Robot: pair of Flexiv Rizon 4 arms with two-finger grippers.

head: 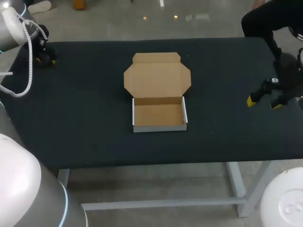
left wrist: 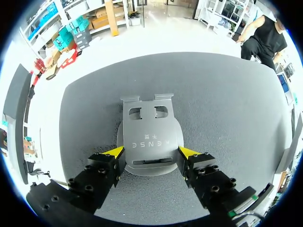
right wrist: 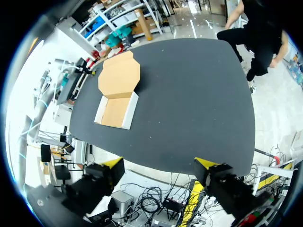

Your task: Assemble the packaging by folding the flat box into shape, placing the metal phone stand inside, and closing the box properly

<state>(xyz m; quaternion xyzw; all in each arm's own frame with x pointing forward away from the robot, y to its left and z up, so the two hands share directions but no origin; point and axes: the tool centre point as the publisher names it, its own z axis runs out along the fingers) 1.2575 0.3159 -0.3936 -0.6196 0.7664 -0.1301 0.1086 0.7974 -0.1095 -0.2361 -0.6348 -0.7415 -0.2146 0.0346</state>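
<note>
The grey metal phone stand point(left wrist: 150, 142) lies flat on the black table at its far left corner. My left gripper point(left wrist: 151, 152) straddles the stand's rounded base, one yellow tip against each side. In the head view the left gripper point(head: 46, 59) hides the stand. The cardboard box point(head: 158, 115) sits mid-table, folded into a shallow white-walled tray, its brown lid point(head: 157, 78) lying open and flat behind it. My right gripper point(head: 263, 103) hangs open above the table's right edge, well clear of the box point(right wrist: 117, 111), with nothing between its fingers point(right wrist: 113, 164).
The black table point(head: 85, 118) stretches between the box and both grippers. A white cable point(head: 29, 56) loops from my left arm down to the table's left edge. The tray's walls stand upright on all four sides.
</note>
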